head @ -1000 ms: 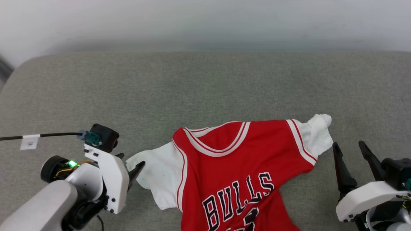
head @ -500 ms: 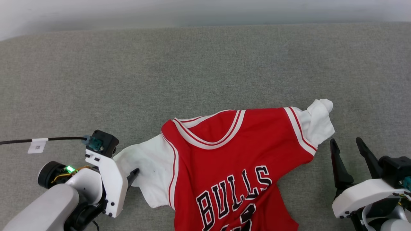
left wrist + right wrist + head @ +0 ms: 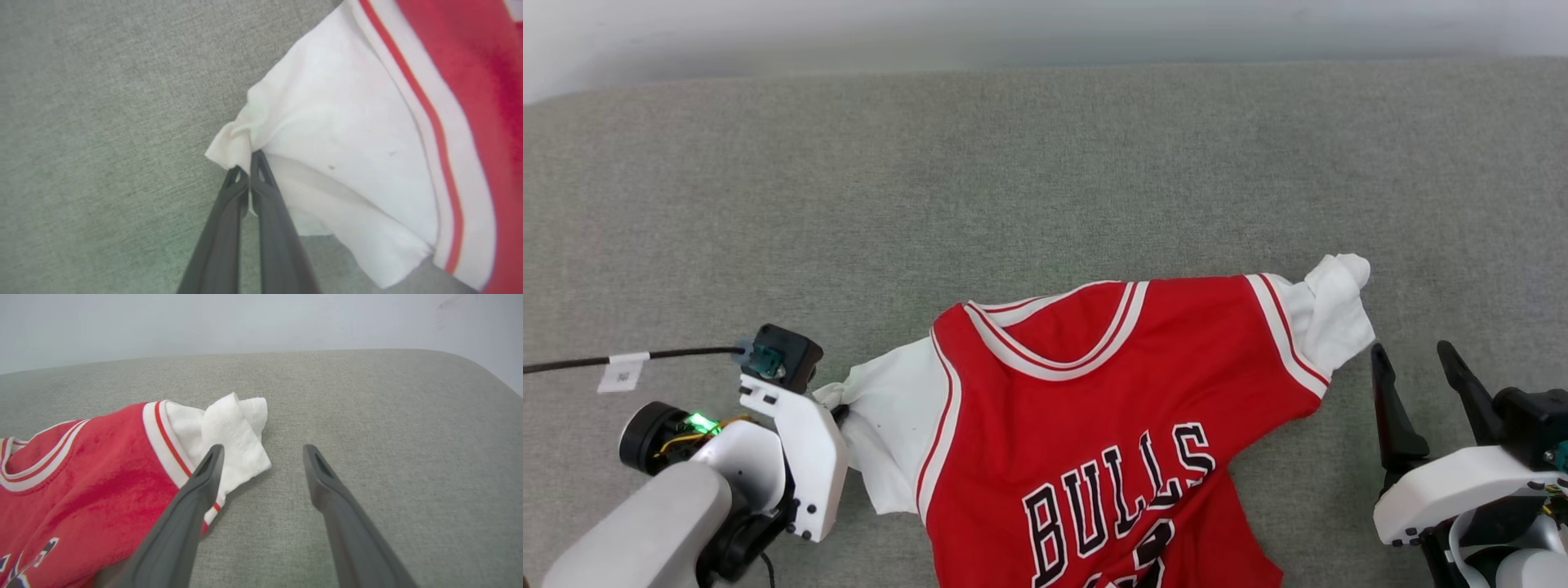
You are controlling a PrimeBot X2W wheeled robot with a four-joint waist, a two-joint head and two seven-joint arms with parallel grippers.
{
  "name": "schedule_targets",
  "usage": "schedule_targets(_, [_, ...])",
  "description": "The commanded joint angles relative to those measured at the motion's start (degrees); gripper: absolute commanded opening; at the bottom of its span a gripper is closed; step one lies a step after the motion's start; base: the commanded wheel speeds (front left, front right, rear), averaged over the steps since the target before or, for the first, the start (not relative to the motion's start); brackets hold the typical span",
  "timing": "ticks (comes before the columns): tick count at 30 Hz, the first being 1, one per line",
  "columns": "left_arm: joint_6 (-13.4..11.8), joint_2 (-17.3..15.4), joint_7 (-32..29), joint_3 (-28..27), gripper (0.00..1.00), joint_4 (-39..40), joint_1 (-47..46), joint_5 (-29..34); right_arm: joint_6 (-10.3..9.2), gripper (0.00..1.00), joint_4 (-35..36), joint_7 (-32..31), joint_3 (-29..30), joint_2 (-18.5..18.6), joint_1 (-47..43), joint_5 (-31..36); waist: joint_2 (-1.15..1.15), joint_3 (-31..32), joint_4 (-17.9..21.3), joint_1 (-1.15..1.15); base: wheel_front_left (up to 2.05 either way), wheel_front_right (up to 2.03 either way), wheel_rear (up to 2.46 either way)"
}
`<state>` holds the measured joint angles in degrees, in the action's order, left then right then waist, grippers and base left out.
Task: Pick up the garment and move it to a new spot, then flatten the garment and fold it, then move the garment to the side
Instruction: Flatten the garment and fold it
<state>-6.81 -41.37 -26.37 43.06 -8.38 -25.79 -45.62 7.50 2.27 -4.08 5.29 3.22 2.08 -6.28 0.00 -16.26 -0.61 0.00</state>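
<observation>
Now clamped tight on the bunched edge of the left sleeve [image 3: 327, 134], the left gripper [image 3: 249, 163] has one corner of the shirt [image 3: 1111, 384], which lies face up at the near middle of the grey cushion [image 3: 1013, 163] — lettering [image 3: 1119, 498] toward the robot. The right gripper [image 3: 1411, 359] sits with its fingers apart just beside the crumpled right sleeve [image 3: 1331, 314], holding nothing. A clean lift likely needs that second pinch first — taken deep in the folded cloth, then both arms rising evenly so the shirt hangs untwisted.
</observation>
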Motion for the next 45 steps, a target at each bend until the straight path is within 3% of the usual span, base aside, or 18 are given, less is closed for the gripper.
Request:
schedule_targets(1, [-0.5, -0.4, 0.4, 0.5, 0.0, -0.5, 1.7, 0.6, -0.02, 1.0, 0.4, -0.2, 0.1, 0.2, -0.2, 0.5, 0.0, 0.8, -0.4, 0.0, 0.0, 0.0, 0.0])
schedule_targets(8, [-3.9, -1.3, 8.5, -2.1, 0.0, 5.7, 2.3, 3.9, -0.02, 1.0, 2.8, -3.5, -0.4, 2.4, -0.7, -1.1, 0.0, 4.0, -2.3, 0.0, 0.0, 0.0, 0.0])
schedule_targets(11, [-5.0, -2.3, 10.4, -2.6, 0.0, 9.7, 2.6, 5.4, -0.02, 1.0, 5.3, -8.9, -1.6, 6.0, 0.8, -3.6, 0.0, 4.6, -3.5, 0.0, 0.0, 0.0, 0.0])
schedule_targets(14, [-6.3, -3.3, 11.2, -3.0, 0.0, 13.9, 2.7, 6.8, -0.02, 1.0, 7.3, -18.6, -3.8, 11.6, 3.1, -6.9, 0.0, 4.4, -4.8, 0.0, 0.0, 0.0, 0.0])
schedule_targets(19, [-8.3, -5.0, 11.5, -3.4, 0.0, 21.1, 2.1, 9.4, -0.03, 1.0, 8.9, -40.4, -4.9, 20.4, 10.9, -12.8, 0.0, 3.4, -7.2, 0.0, 0.0, 0.0, 0.0])
schedule_targets(23, [-9.6, -5.6, 11.8, -3.5, 0.0, 25.8, 1.3, 11.3, -0.02, 1.0, 6.0, -55.7, -6.6, 23.5, 18.5, -15.3, 0.0, 2.5, -9.2, 0.0, 0.0, 0.0, 0.0])
schedule_targets(26, [-9.7, -5.1, 11.8, -3.0, 0.0, 28.2, 0.5, 12.5, -0.02, 1.0, 2.1, -62.1, -8.1, 23.7, 23.2, -14.6, 0.0, 1.6, -10.8, 0.0, 0.0, 0.0, 0.0])
schedule_targets(34, [-9.0, -3.0, 11.7, -1.3, 0.0, 31.5, -1.8, 14.9, -0.02, 1.0, -11.5, -66.8, -11.7, 24.6, 28.6, -10.8, 0.0, -0.5, -14.6, 0.0, 0.0, 0.0, 0.0])
schedule_targets(45, [-8.3, -1.6, 13.2, -0.7, 0.0, 30.9, -3.4, 15.4, 0.01, 1.0, -21.3, -62.5, -13.4, 22.8, 23.1, -12.4, 0.0, -4.0, -16.8, 0.0, 0.0, 0.0, 0.0])
